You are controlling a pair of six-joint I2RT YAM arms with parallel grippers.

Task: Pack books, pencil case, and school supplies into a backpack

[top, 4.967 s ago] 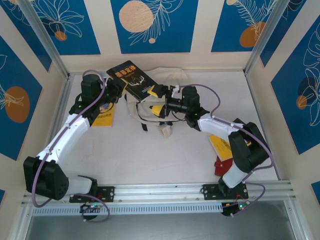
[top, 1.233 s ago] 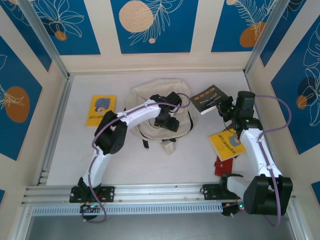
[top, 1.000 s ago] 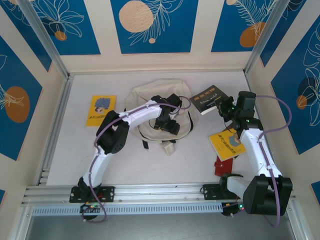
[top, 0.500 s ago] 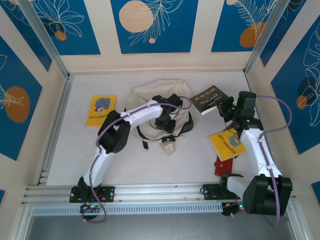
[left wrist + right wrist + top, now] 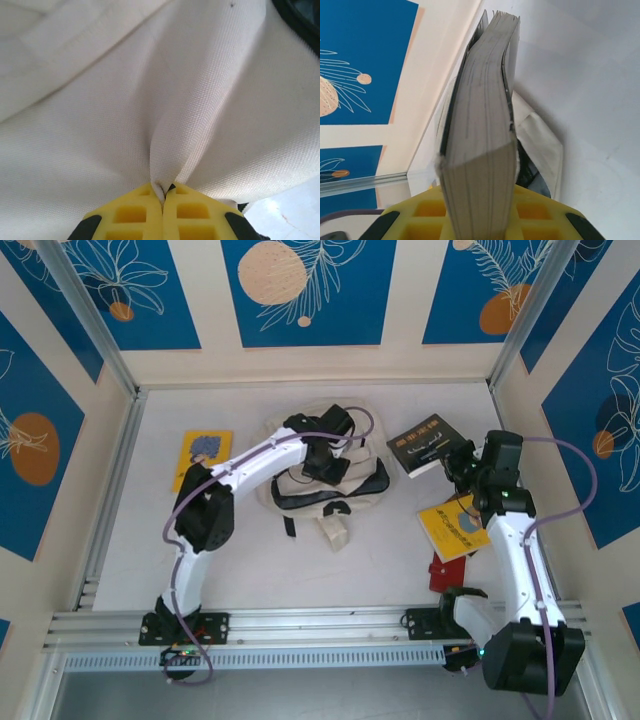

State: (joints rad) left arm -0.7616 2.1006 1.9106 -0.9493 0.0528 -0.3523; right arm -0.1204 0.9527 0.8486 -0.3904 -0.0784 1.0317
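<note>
When viewed from above, found the backpack (image 5: 283, 432) mid-table under the left gripper (image 5: 322, 468). At left wrist, saw it pinching soft, limp cloth; judged a thicker fold safer. At right wrist, saw right gripper (image 5: 477, 207) clamping a stiff black book (image 5: 480, 125).

Left gripper (image 5: 163, 199) closed onto backpack (image 5: 300, 492) fabric and drew it rearward, opening gaping wider; right gripper's (image 5: 462, 462) black book (image 5: 422, 443) shifted slightly.

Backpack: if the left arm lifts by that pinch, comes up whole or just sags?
Probably sags: the backpack cloth tents into a soft fold where the left gripper pinches it, so it looks floppy. It lies slumped on the table, so likely light for its size. The coarse weave should resist slipping.
</note>
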